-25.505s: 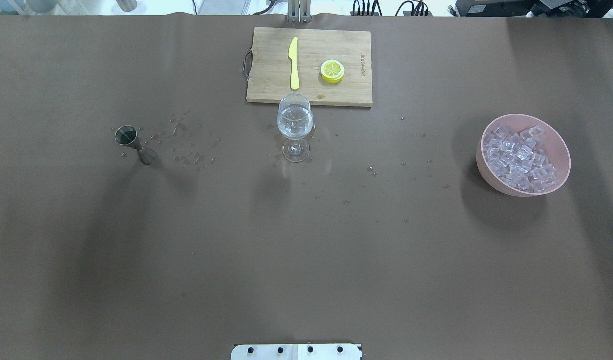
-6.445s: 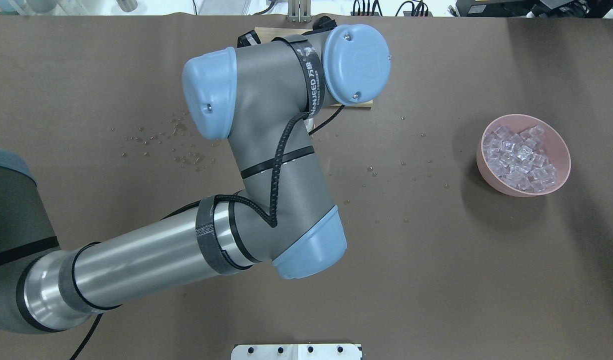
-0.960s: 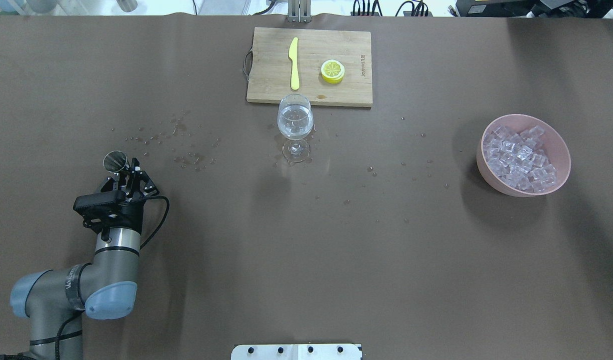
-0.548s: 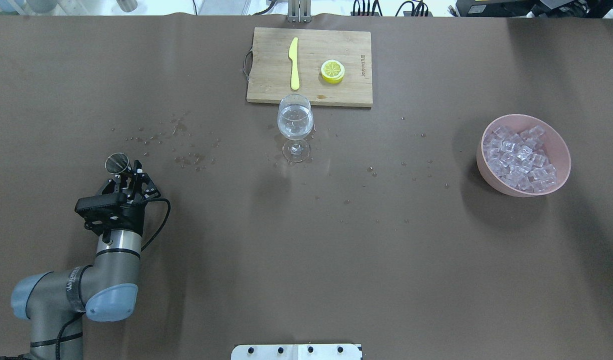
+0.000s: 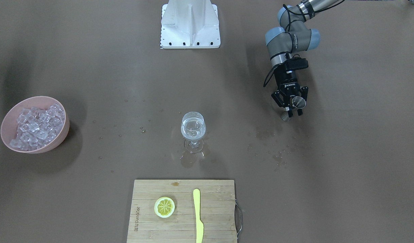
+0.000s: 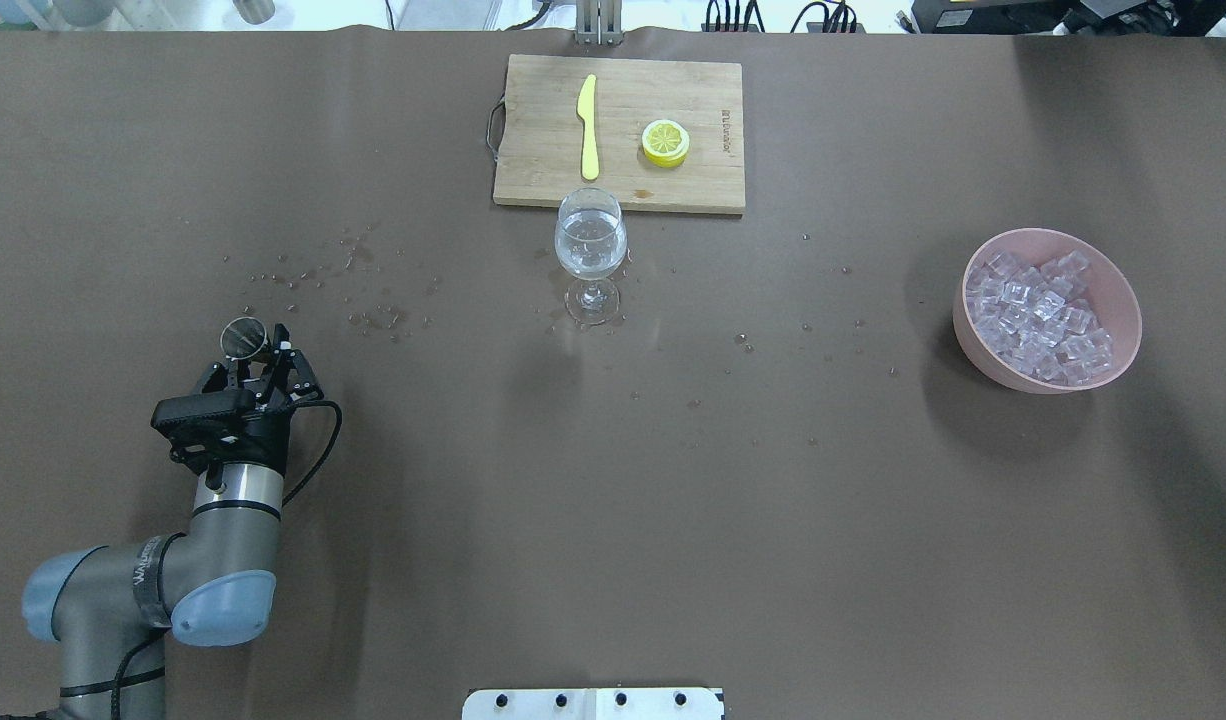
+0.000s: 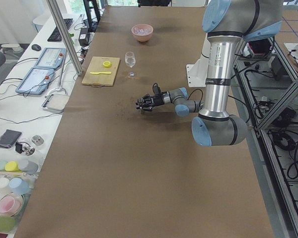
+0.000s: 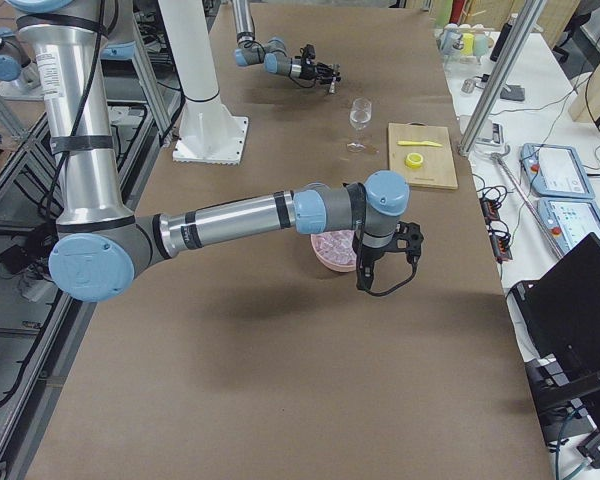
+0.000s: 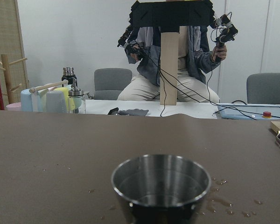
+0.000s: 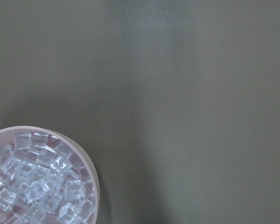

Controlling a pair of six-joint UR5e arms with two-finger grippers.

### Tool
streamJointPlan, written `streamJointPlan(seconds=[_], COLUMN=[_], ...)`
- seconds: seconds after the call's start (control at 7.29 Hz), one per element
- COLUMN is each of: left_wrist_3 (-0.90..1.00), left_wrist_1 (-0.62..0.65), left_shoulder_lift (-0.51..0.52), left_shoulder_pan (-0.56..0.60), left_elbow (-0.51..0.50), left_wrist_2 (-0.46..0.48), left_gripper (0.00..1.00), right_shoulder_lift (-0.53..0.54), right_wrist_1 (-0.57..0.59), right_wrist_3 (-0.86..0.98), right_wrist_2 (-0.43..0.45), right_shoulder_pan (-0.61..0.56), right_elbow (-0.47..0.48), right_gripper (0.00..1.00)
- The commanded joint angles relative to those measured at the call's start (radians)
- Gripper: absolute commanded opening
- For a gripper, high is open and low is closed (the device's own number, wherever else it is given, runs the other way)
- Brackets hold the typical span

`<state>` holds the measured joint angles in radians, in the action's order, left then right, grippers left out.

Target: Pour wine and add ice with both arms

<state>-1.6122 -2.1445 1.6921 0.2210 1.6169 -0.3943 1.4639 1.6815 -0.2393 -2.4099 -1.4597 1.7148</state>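
The left gripper (image 6: 261,350) has its fingers opening around the waist of a steel jigger (image 6: 243,337). Spilt drops (image 6: 373,318) dot the table (image 6: 613,520) just beyond the fingertips, to their right. Well right of them stands the wine glass (image 6: 591,240) holding the wine (image 6: 590,252), with a cutting board (image 6: 673,185) behind it. Farthest from those fingers, ice (image 6: 1043,320) fills a pink bowl (image 6: 1125,300). The right gripper (image 8: 364,280) hangs beside the bowl, and I cannot tell how far open its fingers are.

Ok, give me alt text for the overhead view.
The left arm's tool is opening around a steel jigger at left. A wine glass of clear liquid stands centre, before a cutting board; a pink bowl of ice sits at right.
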Motion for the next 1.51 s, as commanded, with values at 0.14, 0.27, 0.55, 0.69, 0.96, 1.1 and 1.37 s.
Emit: streamJointPlan(seconds=[0.14, 0.27, 0.55, 0.69, 0.96, 1.1, 1.37], left_wrist_3=[0.008, 0.009, 0.009, 0.009, 0.008, 0.008, 0.005], left_wrist_1=[0.002, 0.002, 0.002, 0.000, -0.001, 0.000, -0.002], left_shoulder_lift=[-0.003, -0.006, -0.011, -0.032, -0.096, -0.126, -0.160], left_shoulder_pan=[-0.002, -0.002, -0.012, -0.031, -0.086, -0.112, -0.169], left_elbow=[0.000, 0.004, 0.032, 0.044, 0.107, 0.153, 0.195], left_wrist_2=[-0.001, -0.017, -0.061, -0.067, -0.075, -0.074, -0.074], left_gripper=[0.99, 0.99, 0.99, 0.99, 0.99, 0.99, 0.99], right_shoulder_lift=[0.000, 0.000, 0.000, 0.000, 0.000, 0.000, 0.001], right_wrist_1=[0.000, 0.000, 0.000, 0.000, 0.000, 0.000, 0.001], right_wrist_3=[0.000, 0.000, 0.000, 0.000, 0.000, 0.000, 0.000], right_wrist_2=[0.000, 0.000, 0.000, 0.000, 0.000, -0.002, -0.002], right_shoulder_pan=[-0.001, -0.001, 0.001, -0.001, 0.001, -0.001, -0.001], right_elbow=[0.002, 0.002, 0.000, 0.002, -0.001, 0.000, 0.000], right_gripper=[1.00, 1.00, 1.00, 1.00, 1.00, 1.00, 1.00])
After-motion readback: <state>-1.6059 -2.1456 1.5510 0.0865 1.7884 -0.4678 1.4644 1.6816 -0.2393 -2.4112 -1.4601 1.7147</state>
